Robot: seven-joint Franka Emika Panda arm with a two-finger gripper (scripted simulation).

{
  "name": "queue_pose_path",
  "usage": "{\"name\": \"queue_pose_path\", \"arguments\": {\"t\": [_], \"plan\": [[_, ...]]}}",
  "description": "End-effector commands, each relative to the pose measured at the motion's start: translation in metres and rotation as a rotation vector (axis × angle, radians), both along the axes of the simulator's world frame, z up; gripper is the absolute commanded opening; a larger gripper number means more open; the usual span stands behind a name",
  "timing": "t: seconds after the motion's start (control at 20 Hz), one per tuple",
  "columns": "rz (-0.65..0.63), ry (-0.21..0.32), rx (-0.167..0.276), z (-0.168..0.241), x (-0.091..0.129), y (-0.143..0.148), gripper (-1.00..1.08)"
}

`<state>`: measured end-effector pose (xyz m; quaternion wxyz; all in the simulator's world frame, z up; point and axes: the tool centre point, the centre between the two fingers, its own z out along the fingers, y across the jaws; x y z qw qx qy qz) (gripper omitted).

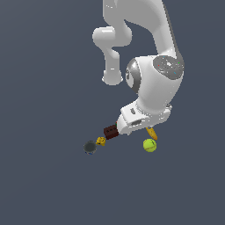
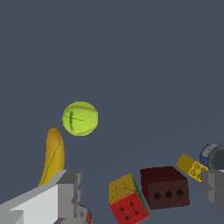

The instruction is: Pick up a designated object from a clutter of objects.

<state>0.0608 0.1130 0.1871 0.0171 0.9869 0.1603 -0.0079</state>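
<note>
The yellow-green tennis ball (image 1: 150,145) lies on the dark floor, apart from the rest of the clutter; it also shows in the wrist view (image 2: 80,118). The yellow banana (image 2: 53,155) lies beside it. My gripper (image 2: 142,187) is open, with one finger (image 2: 65,192) near the banana's end and the other finger (image 2: 214,186) far across. It hovers over the red-green-yellow cube (image 2: 128,199) and the dark brown brick (image 2: 165,187), not over the ball. In the exterior view the arm's hand (image 1: 143,115) hides the fingers, the cube and the can.
A tiny yellow piece (image 2: 191,166) and a dark grey round object (image 2: 213,156) lie past the brick; both show in the exterior view, the piece (image 1: 101,141) and the round object (image 1: 90,147). A sliver of the red-labelled can (image 2: 81,216) shows by one finger.
</note>
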Motion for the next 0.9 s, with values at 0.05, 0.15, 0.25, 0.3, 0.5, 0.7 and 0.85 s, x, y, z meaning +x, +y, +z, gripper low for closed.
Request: {"name": "queue_pose_path", "arguments": {"t": [0.05,0.15,0.25,0.3,0.5,0.7,0.85], "plan": [[0.066,-0.003,0.01,-0.032,0.005,0.028,1.0],[0.096,-0.004,0.016,-0.048,0.006,0.041,1.0],[0.121,-0.005,0.021,-0.061,0.007,0.052,1.0],[0.132,-0.005,0.024,-0.067,0.007,0.057,1.0],[0.166,-0.006,0.032,-0.085,0.006,0.072,1.0],[0.183,-0.007,0.037,-0.094,0.005,0.08,1.0],[0.183,-0.005,0.036,-0.094,0.005,0.08,1.0]]}}
